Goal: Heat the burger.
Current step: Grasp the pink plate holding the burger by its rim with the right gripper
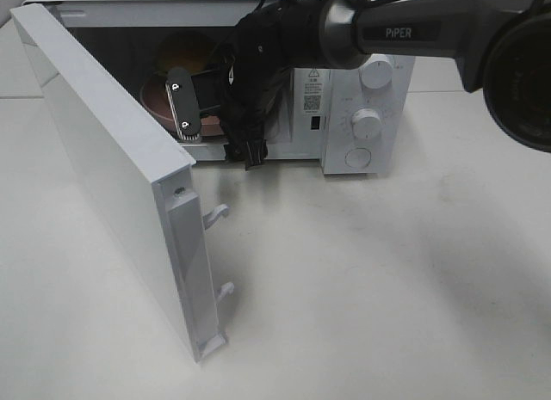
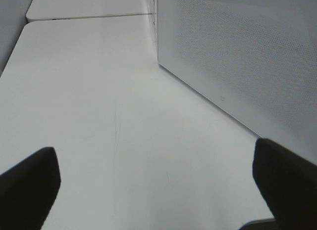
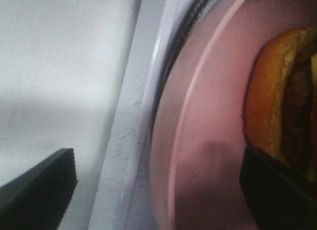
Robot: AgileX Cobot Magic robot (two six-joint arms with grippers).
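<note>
You can read one word clearly: "PiPER", in pale letters on the dark band of the right arm (image 1: pixel 411 32), just above the microwave (image 1: pixel 362 107). On the microwave's white front panel, left of its two round knobs (image 1: pixel 367 123), you will find a warning triangle sign (image 1: pixel 314 74), lines of print too small to read, and below them a square code label (image 1: pixel 311 101) like a QR code. Tick marks ring the knobs, but no numbers are legible. Neither wrist view shows any text.

Place: a robot test bench, lab-like.
Signs: bare white table (image 1: pixel 387 280), lone white microwave (image 1: pixel 366 99) with its door (image 1: pixel 112 176) open, "PiPER" arm (image 1: pixel 405 30) overhead.
</note>
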